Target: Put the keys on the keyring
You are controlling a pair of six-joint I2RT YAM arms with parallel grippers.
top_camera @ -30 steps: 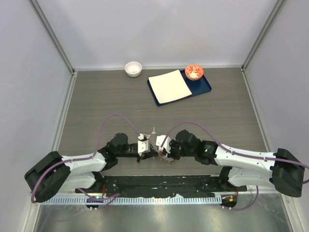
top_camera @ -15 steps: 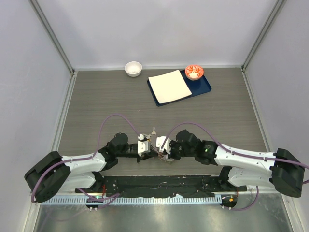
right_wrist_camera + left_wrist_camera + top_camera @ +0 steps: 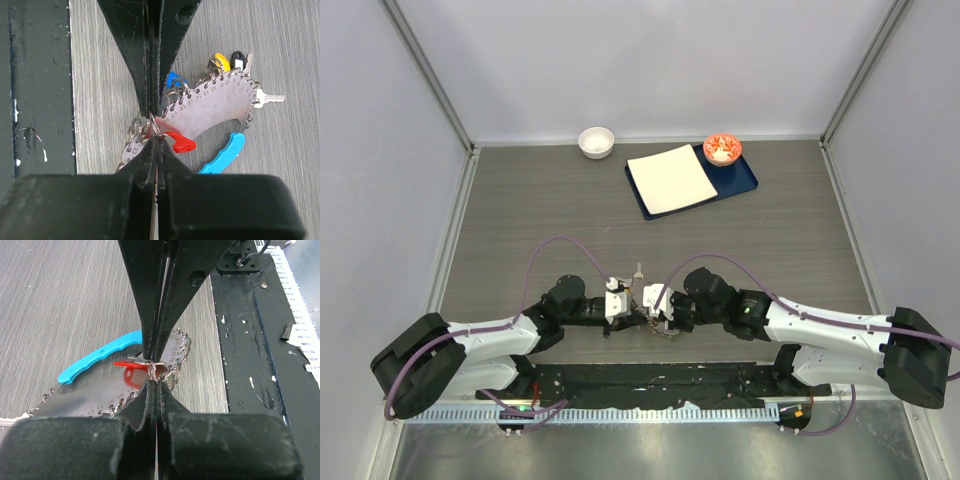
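The keyring is a grey numbered crescent plate [image 3: 220, 107] edged with small wire rings, with a light blue plastic piece [image 3: 225, 152]; it also shows in the left wrist view [image 3: 95, 362]. It is held up off the table near the front edge. Yellow [image 3: 220, 60], black [image 3: 238, 58] and blue [image 3: 173, 79] key heads hang at its far side. My left gripper [image 3: 154, 385] and right gripper [image 3: 156, 139] are both shut and meet tip to tip over one small ring [image 3: 150, 363]. The red key [image 3: 132, 376] sits at that ring, its head red beside the right tips [image 3: 184, 143]. Red shows between the left jaws.
A black mat strip [image 3: 255, 340] runs along the near table edge beside the grippers. At the back stand a white bowl [image 3: 596, 141], a blue tray [image 3: 745, 180] with a white sheet [image 3: 670, 178], and a red bowl [image 3: 722, 149].
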